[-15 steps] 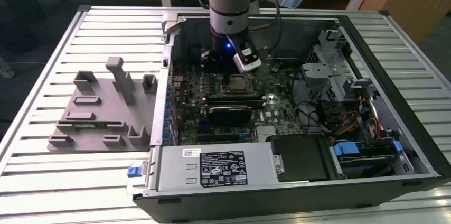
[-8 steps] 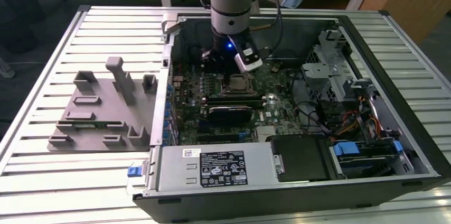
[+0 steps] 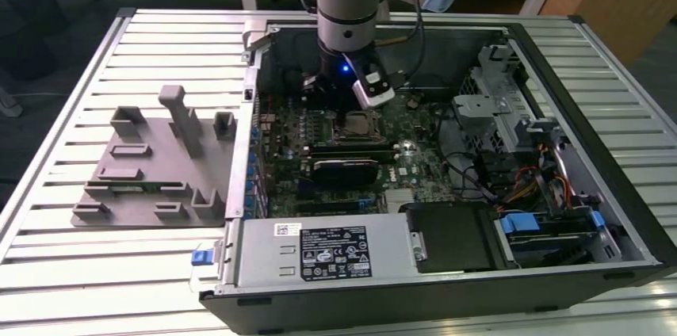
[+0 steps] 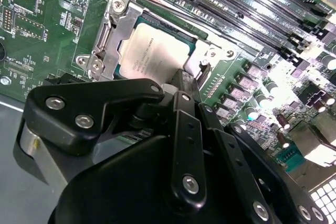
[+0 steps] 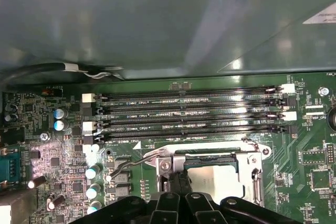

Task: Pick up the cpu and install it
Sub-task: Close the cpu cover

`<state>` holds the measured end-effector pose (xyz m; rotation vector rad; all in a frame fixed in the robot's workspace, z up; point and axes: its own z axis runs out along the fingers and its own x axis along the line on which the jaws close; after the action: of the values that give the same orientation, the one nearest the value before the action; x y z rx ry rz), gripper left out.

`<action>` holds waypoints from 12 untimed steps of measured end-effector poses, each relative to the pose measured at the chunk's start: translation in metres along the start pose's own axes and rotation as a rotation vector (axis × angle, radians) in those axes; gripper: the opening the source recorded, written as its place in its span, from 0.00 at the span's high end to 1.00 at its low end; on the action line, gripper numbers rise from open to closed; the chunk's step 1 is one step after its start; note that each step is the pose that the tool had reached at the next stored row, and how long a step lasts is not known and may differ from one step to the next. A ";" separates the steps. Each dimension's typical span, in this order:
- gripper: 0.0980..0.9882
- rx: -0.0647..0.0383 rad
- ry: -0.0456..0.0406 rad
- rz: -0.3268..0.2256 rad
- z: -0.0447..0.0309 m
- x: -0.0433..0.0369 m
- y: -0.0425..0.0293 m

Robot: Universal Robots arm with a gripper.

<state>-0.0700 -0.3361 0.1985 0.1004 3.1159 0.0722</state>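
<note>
The cpu point(image 3: 359, 124) lies flat in the motherboard socket inside the open computer case, shiny silver top up. Both wrist views show the same cpu point(image 4: 155, 51) point(image 5: 216, 183) framed by the socket's metal bracket point(image 4: 112, 22) point(image 5: 255, 167). My gripper point(image 3: 356, 112) hangs straight above the socket on the arm. Its black fingers stand together at the chip's near edge, gripper point(image 4: 181, 81) point(image 5: 178, 181) shut with nothing between them. I cannot tell whether the tips touch the chip. The chip's near part is hidden behind the gripper body.
Memory slots point(image 5: 189, 114) run beside the socket, whose thin wire lever point(image 5: 131, 163) sticks out. A black block point(image 3: 341, 168) lies just in front of the socket. The power supply point(image 3: 317, 253) and drive cage point(image 3: 497, 106) crowd the case. A grey fixture point(image 3: 158, 162) sits outside, exterior view's left.
</note>
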 end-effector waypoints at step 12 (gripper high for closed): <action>0.99 0.000 -0.0001 0.000 -0.0249 -0.0006 0.0012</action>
<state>-0.0700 -0.3360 0.2234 0.1003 3.1158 0.0724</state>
